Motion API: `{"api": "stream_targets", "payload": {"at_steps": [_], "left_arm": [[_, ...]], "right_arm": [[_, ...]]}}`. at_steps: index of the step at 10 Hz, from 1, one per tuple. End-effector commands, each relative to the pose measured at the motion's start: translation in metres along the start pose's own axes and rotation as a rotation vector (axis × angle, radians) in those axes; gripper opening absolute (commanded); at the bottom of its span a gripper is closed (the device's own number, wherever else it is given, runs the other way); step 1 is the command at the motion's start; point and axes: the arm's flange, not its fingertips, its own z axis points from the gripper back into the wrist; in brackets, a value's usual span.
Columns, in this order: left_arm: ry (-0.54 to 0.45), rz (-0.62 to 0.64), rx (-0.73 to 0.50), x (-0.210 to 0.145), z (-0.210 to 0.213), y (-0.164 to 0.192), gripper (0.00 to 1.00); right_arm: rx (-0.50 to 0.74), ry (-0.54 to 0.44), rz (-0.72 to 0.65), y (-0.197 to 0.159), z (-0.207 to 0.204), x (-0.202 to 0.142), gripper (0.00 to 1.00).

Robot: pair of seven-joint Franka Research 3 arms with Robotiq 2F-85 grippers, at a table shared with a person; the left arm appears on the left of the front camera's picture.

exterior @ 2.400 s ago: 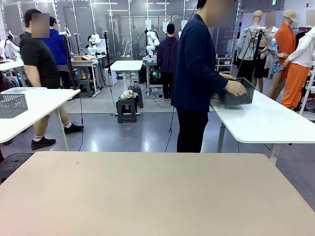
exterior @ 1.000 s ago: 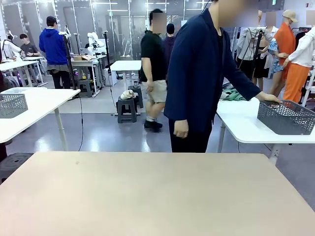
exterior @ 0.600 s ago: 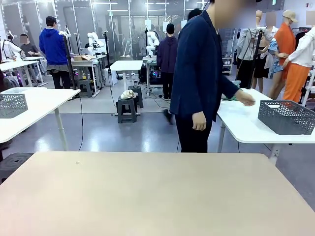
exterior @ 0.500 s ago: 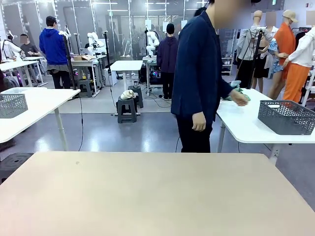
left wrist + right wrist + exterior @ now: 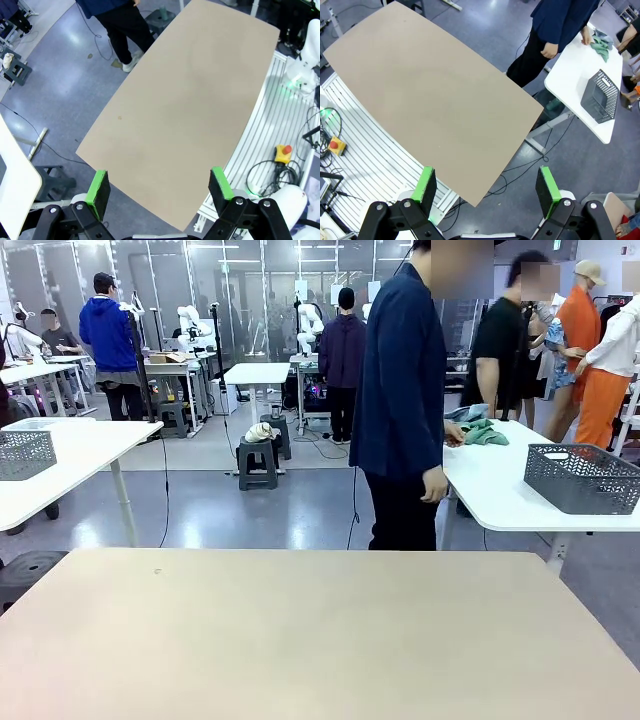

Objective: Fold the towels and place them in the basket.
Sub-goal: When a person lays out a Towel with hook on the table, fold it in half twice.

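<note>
1. Beige and matte, the near bench (image 5: 320,640) stretches across the whole front view. Beyond it we see a grey shop floor with other white benches and people farther off.
2. We see a person in a dark navy jacket (image 5: 405,390) standing just past the far edge of the beige bench, turned towards a white bench (image 5: 520,495) on the right.
3. The basket (image 5: 583,478), dark charcoal mesh with a slot handle in its solid rim, sits upright on that white bench near its right end, well apart from the beige bench. In the right wrist view we find it on the same white top, off beyond the corner of the beige bench.
4. A heap of cloth (image 5: 482,432), green with some pale grey-blue, lies on the far part of the white bench, apart from the basket. One hand of the person (image 5: 455,433) is at its near edge, and the other hand (image 5: 435,483) hangs by the hip. We cannot tell whether the heap holds the towels.
5. Our left tool (image 5: 159,187) hangs high above the beige bench, its green pads spread wide with nothing between them.
6. Our right tool (image 5: 486,189) hangs just as high over the same bench, its jaws fully apart and holding nothing.
7. A paler grey mesh basket (image 5: 25,453) stands on another white bench at the far left.
</note>
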Motion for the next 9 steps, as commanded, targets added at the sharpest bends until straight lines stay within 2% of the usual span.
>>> {"api": "stream_targets", "payload": {"at_steps": [1,9], "left_arm": [[-0.007,-0.007,-0.005,0.0004,0.0002,-0.0006,1.0],[-0.007,-0.007,-0.005,0.0004,0.0002,-0.0006,1.0]], "right_arm": [[-0.005,-0.01,0.002,0.0019,0.0057,-0.0034,1.0],[-0.005,-0.01,0.002,0.0019,0.0057,-0.0034,1.0]]}}
